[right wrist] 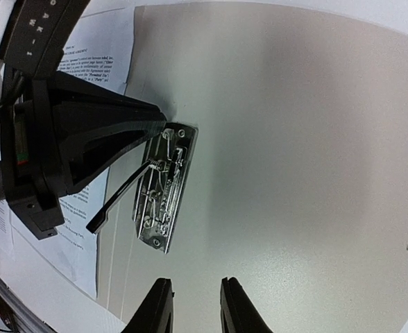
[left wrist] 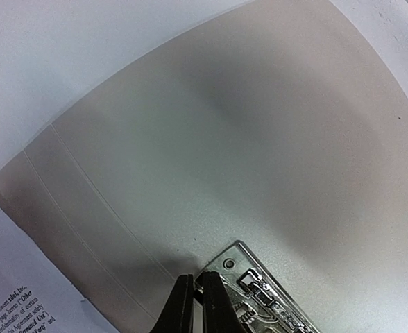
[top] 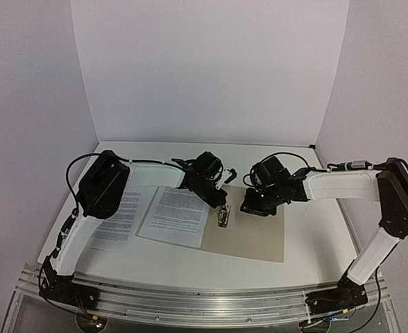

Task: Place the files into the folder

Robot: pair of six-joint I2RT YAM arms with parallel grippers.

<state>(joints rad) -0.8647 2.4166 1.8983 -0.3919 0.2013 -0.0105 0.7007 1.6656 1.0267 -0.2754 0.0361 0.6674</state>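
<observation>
The beige folder lies open and flat on the table, with its metal clip on the left part. The clip's lever stands raised. Two files lie to the left: one sheet overlaps the folder's left edge, another lies farther left. My left gripper has its fingers almost together, with the tips at the far end of the clip; whether they pinch anything is unclear. My right gripper hovers open over bare folder, just right of the clip, with nothing between its fingers.
The white walls enclose the table at the back and both sides. The aluminium rail with both arm bases runs along the near edge. The left arm's wrist hangs over the sheets beside the clip.
</observation>
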